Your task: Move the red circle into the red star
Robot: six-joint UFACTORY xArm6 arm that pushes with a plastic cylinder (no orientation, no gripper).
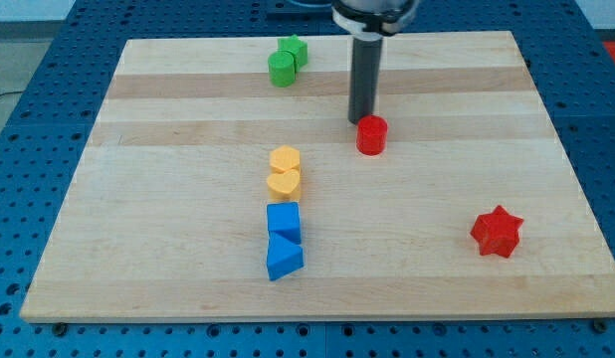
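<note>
The red circle (371, 135) stands on the wooden board right of centre. My tip (359, 120) is just above and slightly left of it in the view, touching or nearly touching its upper left edge. The red star (497, 232) lies far off toward the view's lower right, near the board's right side.
Two green blocks (287, 61) sit together near the board's top edge, left of my rod. Two yellow blocks (284, 171) are stacked in a line at the centre, with a blue cube (284, 220) and a blue triangular block (283, 258) just below them.
</note>
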